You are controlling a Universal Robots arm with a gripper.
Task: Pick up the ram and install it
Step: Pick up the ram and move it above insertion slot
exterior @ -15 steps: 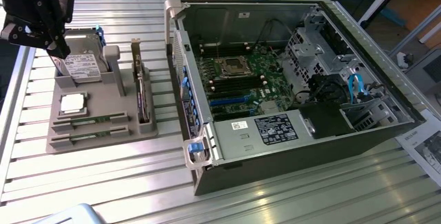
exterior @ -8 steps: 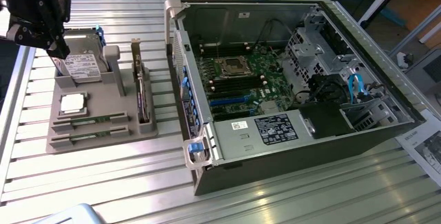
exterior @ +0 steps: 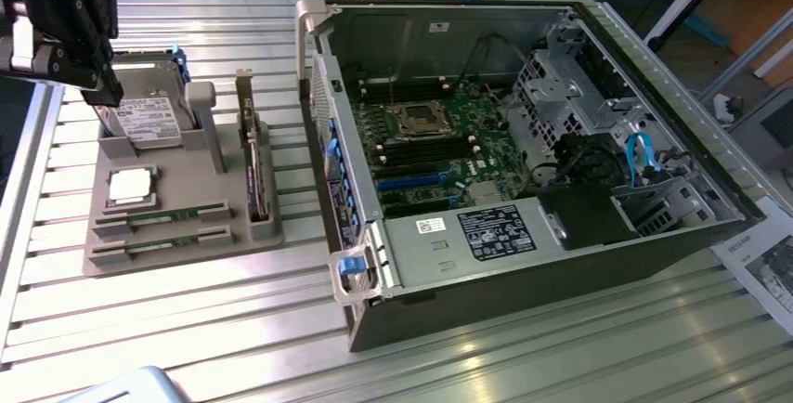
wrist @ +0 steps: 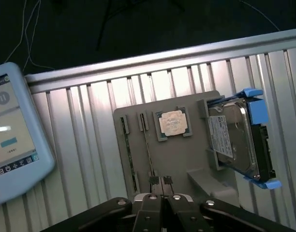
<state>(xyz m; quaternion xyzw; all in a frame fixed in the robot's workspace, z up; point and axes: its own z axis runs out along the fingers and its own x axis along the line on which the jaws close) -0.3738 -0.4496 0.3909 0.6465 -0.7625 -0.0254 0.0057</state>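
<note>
Two ram sticks (exterior: pixel 162 214) (exterior: pixel 159 242) lie edge-up in slots at the near end of a grey holder (exterior: pixel 186 180) on the exterior view's left. In the wrist view they are thin dark strips (wrist: pixel 126 150) (wrist: pixel 148 147) in that holder (wrist: pixel 186 154). My black gripper (exterior: pixel 103 92) hangs high over the holder's far end, above the hard drive (exterior: pixel 147 120). Its fingers (wrist: pixel 161 182) are pressed together with nothing between them, well above the sticks.
The holder also carries a square silver processor (exterior: pixel 132 186) (wrist: pixel 171 122), the blue-railed hard drive (wrist: pixel 237 140) and an upright dark card (exterior: pixel 254 175). An open computer case (exterior: pixel 496 143) with its motherboard (exterior: pixel 434 148) fills the exterior view's right. A tablet-like pendant (wrist: pixel 12 135) lies on the slatted table.
</note>
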